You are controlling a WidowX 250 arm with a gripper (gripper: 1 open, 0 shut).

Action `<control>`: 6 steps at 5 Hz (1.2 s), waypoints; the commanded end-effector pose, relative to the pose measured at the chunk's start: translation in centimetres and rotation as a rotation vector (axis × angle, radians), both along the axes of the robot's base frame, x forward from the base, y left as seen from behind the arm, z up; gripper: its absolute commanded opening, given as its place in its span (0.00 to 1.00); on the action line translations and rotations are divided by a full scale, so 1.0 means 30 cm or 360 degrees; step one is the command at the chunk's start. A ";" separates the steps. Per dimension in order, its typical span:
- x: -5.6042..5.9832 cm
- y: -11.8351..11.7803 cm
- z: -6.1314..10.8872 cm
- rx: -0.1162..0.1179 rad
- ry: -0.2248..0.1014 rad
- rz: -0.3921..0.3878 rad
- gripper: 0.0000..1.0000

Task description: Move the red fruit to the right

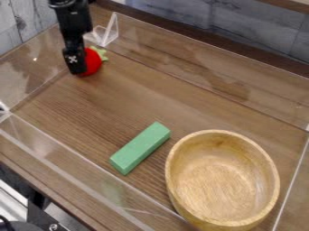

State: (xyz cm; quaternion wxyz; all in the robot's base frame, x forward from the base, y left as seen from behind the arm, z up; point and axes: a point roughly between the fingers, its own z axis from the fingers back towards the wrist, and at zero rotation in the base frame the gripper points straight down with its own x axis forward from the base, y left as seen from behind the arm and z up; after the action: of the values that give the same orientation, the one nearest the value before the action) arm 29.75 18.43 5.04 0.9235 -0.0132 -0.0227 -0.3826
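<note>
So from my remote seat I'm looking at the fingers [76,60] hanging straight down in the far left corner of the counter [182,99], and they're sitting closed together, not clamped on anything as far as I can tell. They're dark and overlapping the left side of the red fruit [88,60], so I'm seeing the fruit peeking out to the right of them, with its little green leafy bit [101,54] poking toward the back right. I honestly can't tell whether the fingers are touching the fruit or just in front of it from this angle. The fruit is resting on the wood-grain counter, close to the back left wall of the clear plastic enclosure [218,45] that's running around the whole work area. Moving outward, a green rectangular block [140,147] is lying flat and diagonal near the middle front, well apart from the fruit. Just beside the block on its right, a big wooden bowl [222,177] is sitting upright in the front right corner, and I'm seeing nothing inside it.
</note>
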 end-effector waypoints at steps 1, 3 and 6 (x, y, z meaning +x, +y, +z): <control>0.024 -0.013 0.021 0.0022 -0.0057 0.0054 1.00; 0.034 -0.034 -0.026 -0.0023 -0.0064 0.0061 1.00; 0.062 -0.112 0.089 -0.0026 -0.0141 0.0297 0.00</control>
State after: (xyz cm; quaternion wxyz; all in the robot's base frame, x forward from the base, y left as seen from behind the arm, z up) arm 30.80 14.27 5.05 0.9537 -0.0342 -0.0360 -0.2967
